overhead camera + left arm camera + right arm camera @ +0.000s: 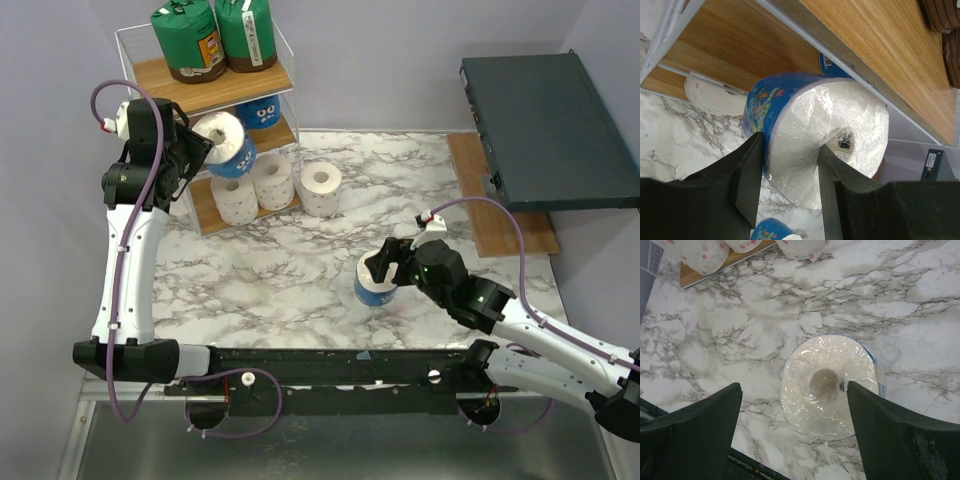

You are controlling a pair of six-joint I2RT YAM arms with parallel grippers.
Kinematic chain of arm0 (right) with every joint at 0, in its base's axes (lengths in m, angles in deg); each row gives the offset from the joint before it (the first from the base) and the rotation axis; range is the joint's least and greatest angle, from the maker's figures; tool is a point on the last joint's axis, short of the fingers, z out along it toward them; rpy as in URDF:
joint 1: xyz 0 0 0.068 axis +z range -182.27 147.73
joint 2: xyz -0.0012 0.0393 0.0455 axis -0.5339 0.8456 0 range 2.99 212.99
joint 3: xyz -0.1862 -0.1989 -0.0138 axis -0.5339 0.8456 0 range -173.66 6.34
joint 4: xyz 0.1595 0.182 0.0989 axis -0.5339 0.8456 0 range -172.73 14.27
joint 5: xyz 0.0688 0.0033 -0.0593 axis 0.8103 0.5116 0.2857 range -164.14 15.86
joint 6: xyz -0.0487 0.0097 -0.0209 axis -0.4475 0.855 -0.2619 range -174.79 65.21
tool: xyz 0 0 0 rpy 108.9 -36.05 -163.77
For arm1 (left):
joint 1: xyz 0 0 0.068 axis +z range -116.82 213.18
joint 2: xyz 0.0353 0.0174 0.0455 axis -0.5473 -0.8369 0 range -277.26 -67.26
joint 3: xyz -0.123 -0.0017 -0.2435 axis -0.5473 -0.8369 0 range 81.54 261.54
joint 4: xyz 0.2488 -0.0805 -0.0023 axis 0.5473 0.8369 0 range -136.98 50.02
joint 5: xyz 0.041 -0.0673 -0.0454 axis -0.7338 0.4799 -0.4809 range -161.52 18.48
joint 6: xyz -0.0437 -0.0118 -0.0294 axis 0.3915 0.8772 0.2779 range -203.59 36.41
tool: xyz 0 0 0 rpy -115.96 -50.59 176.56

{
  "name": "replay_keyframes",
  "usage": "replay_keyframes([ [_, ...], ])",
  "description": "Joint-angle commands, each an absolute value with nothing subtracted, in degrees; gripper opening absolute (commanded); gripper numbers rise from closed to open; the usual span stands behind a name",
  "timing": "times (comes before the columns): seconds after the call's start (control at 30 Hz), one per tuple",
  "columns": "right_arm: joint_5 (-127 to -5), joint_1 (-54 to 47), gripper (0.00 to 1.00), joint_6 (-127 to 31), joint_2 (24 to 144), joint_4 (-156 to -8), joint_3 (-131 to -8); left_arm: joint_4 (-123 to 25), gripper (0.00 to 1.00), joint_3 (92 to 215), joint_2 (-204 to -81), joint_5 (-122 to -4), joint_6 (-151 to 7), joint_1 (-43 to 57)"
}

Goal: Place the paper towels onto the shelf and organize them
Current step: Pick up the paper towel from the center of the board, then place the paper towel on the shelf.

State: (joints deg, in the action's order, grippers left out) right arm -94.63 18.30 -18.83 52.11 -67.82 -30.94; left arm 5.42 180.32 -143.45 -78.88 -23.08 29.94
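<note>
The left gripper (790, 172) is clamped on a short cylindrical paper towel roll (825, 130) sealed in clear crinkled plastic, white at its end with a dark core hole and a blue cartoon-printed band around its side. One finger presses the outer side, the other sits at the core. The roll hangs tilted at the front of the middle tier of the thin white wire shelf with brown wooden boards (160, 75). On the top board stand two green-wrapped rolls (187, 40), and another blue-printed roll (262, 112) sits further in on the middle board. Two white rolls (237, 198) stand on the bottom board, and a third white roll (321, 188) is on the grey-veined marble table (300, 260) just beside the rack. The right gripper (794, 390) hangs with its jaws wide apart over a blue-banded wrapped roll (825, 385) standing upright on the marble, with a gap on one side only.
</note>
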Motion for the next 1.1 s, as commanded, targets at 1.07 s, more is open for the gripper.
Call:
replay_keyframes([
  [1.07,-95.4,18.4,0.89,-19.6,52.7,-67.7,-30.8,0.4,0.24,188.6,-151.6,-83.4,-17.3,32.1],
])
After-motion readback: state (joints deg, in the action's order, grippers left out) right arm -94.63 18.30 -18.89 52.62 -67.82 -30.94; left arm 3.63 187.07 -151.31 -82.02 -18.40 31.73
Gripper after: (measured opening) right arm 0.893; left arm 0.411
